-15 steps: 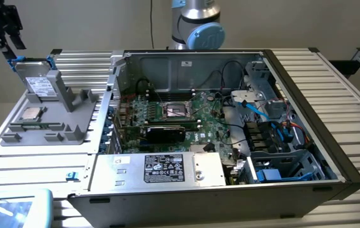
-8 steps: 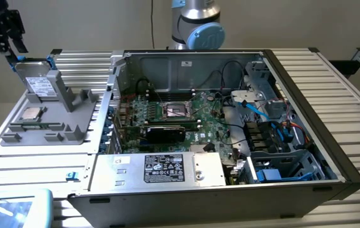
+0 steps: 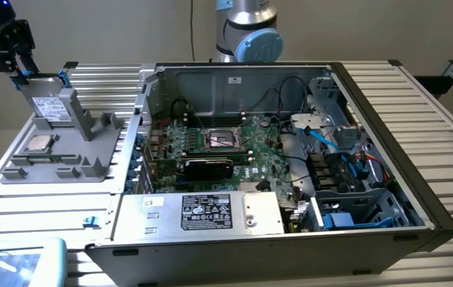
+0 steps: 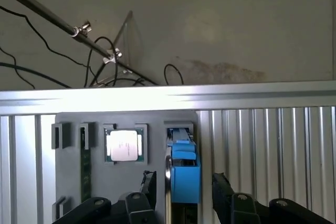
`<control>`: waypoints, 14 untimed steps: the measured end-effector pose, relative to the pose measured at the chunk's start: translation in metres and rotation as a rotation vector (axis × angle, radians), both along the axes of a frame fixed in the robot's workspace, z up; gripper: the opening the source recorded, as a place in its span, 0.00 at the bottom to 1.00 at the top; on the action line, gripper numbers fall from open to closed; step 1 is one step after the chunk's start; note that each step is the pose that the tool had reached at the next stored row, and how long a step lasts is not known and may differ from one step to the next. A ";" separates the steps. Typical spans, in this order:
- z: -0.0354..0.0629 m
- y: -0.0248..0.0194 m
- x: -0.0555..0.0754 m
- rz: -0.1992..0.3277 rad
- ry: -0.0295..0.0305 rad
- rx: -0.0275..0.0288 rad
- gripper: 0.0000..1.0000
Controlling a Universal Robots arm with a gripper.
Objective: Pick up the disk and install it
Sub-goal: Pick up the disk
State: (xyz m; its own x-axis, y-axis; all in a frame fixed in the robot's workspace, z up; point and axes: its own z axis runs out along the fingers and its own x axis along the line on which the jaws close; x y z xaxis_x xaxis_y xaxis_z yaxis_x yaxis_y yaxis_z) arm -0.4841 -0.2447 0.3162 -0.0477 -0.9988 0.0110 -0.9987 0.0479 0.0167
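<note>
Holder: gray holder (image 3: pixel 91 128) (image 4: pixel 73 182), sat flat on the slatted table (image 3: pixel 19 203) (image 4: pixel 262 150), close to the table's edge rail.
Disk spot: disk (image 3: pixel 49 106) (image 4: pixel 185 169) stood upright on edge in the holder's end slot, blue frame poking up past the holder's top.
Neighbours: processor chip (image 3: pixel 37 143) (image 4: pixel 124 145) lay flat in the next pocket of the holder, just beside the disk. Open computer case (image 3: pixel 210 84) was parked right against the holder's side toward the exterior view's right.
Open room: bare slats ran off from the holder's disk-side edge, and there was free air above the holder. Case wall was the tight side.
Gripper: gripper (image 3: pixel 24 67) (image 4: pixel 185 190) hung over the holder's disk slot and straddled the blue frame.
Opening: spread wide, fingers (image 4: pixel 149 184) on either side of the disk, with a sliver of gap showing on both sides in the wrist view.
Grip: released, wasn't pinching or holding anything, disk sat in the holder on its own.
</note>
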 end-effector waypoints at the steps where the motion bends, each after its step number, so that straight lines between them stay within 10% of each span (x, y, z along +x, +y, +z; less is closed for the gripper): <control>1: -0.0018 0.0000 0.000 0.001 0.0001 0.0000 0.55; 14: -0.0201 -0.0006 0.000 0.015 0.0001 0.0000 0.55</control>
